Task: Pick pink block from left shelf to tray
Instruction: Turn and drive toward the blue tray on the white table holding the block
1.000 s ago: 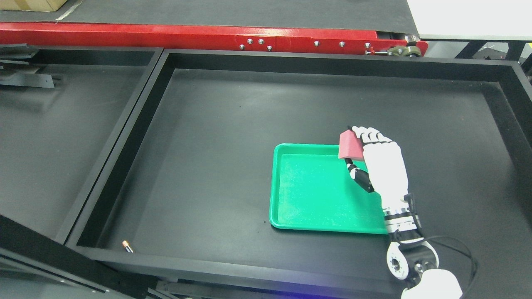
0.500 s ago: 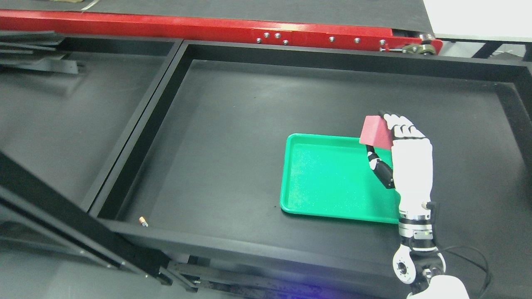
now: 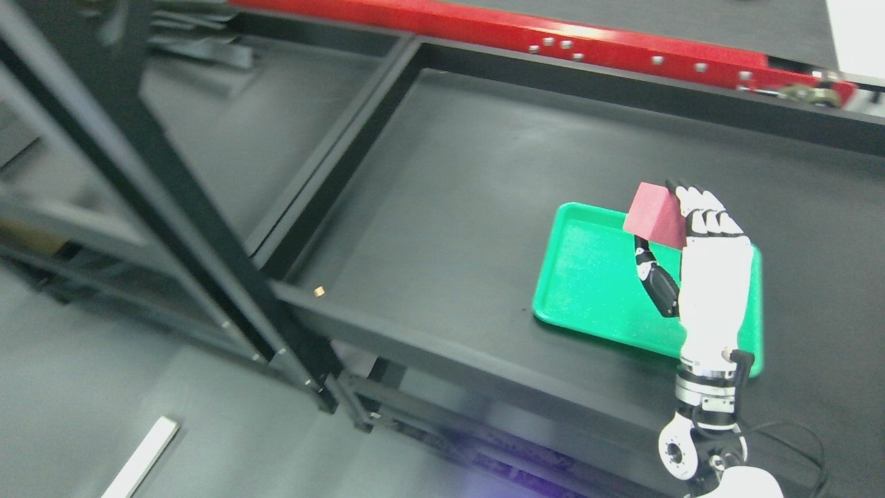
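Our right hand grips the pink block between thumb and fingers — held aloft above the far edge of the green tray. The tray floor lies below and nearer us — we have raised the block.

Black matte work table with raised black rim; second black bay adjoining at left. Red metal beam with bolt heads along far edge. Black diagonal frame post in left foreground. Grey floor below; white strip lying on floor.
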### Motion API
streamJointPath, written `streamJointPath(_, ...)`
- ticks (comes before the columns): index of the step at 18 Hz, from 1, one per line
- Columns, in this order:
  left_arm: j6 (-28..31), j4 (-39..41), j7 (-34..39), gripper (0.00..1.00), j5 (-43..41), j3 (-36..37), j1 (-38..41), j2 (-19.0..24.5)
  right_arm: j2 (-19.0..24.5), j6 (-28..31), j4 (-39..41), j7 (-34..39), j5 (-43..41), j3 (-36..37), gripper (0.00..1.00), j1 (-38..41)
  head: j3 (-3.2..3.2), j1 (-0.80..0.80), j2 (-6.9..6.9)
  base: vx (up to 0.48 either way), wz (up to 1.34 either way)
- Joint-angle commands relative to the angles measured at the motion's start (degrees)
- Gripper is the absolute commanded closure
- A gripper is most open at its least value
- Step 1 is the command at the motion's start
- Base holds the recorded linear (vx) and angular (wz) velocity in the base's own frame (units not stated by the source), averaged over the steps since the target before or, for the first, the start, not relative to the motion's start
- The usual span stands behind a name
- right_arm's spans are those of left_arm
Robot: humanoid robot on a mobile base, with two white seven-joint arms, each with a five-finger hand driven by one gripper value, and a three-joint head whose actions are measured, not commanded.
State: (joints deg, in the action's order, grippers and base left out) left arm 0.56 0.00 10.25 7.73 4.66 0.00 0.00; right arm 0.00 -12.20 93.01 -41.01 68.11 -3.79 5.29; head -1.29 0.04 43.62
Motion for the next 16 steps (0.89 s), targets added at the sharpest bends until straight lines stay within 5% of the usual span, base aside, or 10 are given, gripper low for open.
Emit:
streamJointPath(1,-0.03,1.00,0.03,0.00,0.00,0.00,-1.67,1.00,-1.00,-0.01,0.59,-0.21,-0.17,0.45,0.97,1.12,0.00,0.00,0.00,-0.161,0.65)
streamJointPath(16,-0.03,1.00,0.03,0.00,0.00,0.00,-1.75,1.00,-1.00,-0.01,0.51,-0.39,-0.17,0.54,0.97,0.86,0.00,0.00,0.02,-0.195,0.67)
